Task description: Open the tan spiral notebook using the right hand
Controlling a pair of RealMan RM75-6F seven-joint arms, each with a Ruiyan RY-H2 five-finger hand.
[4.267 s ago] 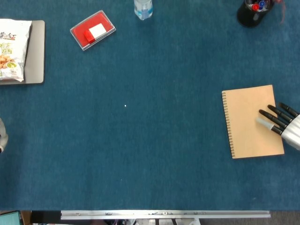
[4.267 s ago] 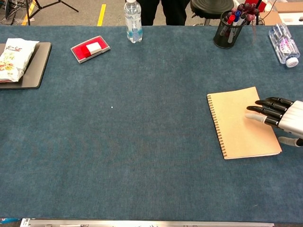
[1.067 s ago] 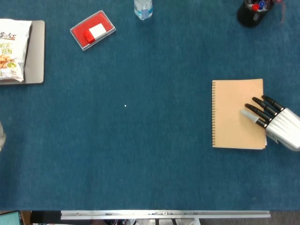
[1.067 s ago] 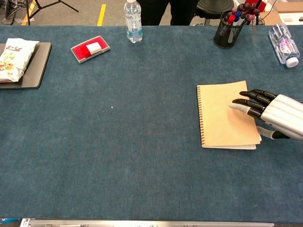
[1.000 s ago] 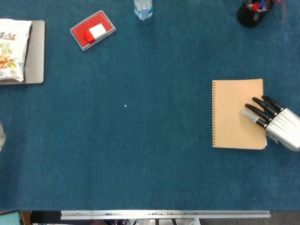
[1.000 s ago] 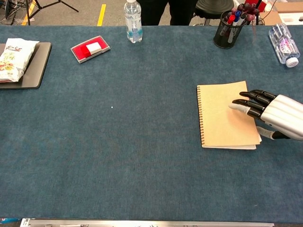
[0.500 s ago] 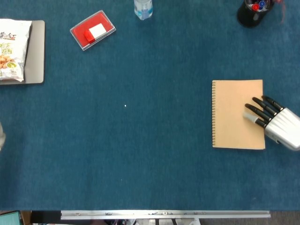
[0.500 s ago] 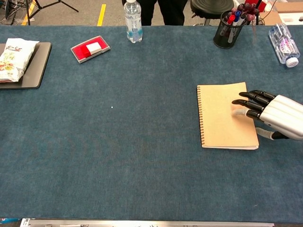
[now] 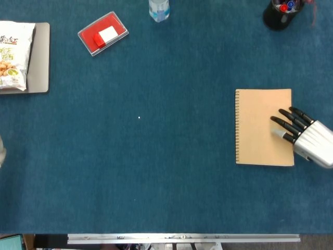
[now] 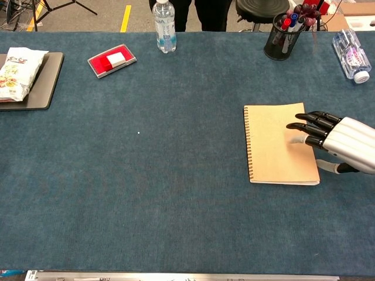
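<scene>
The tan spiral notebook (image 9: 260,127) (image 10: 277,143) lies closed and flat on the blue table, right of the middle, with its spiral along the left edge. My right hand (image 9: 304,134) (image 10: 338,143) comes in from the right. Its dark fingertips (image 10: 300,126) rest spread on the cover near the right edge, and nothing is gripped. The thumb (image 10: 337,168) sits off the notebook, by its lower right corner. Only a grey sliver of my left hand (image 9: 1,151) shows, at the head view's left edge.
A pen cup (image 10: 278,35) and a lying bottle (image 10: 350,55) stand at the back right. An upright water bottle (image 10: 164,20) and a red box (image 10: 111,60) are at the back. A snack bag (image 10: 16,70) lies on a grey tray (image 10: 44,82) at the far left.
Earlier, the notebook slid left and turned square under my right hand. Over the last second the fingertips drew slightly right towards the cover's edge, and the pages settled flush.
</scene>
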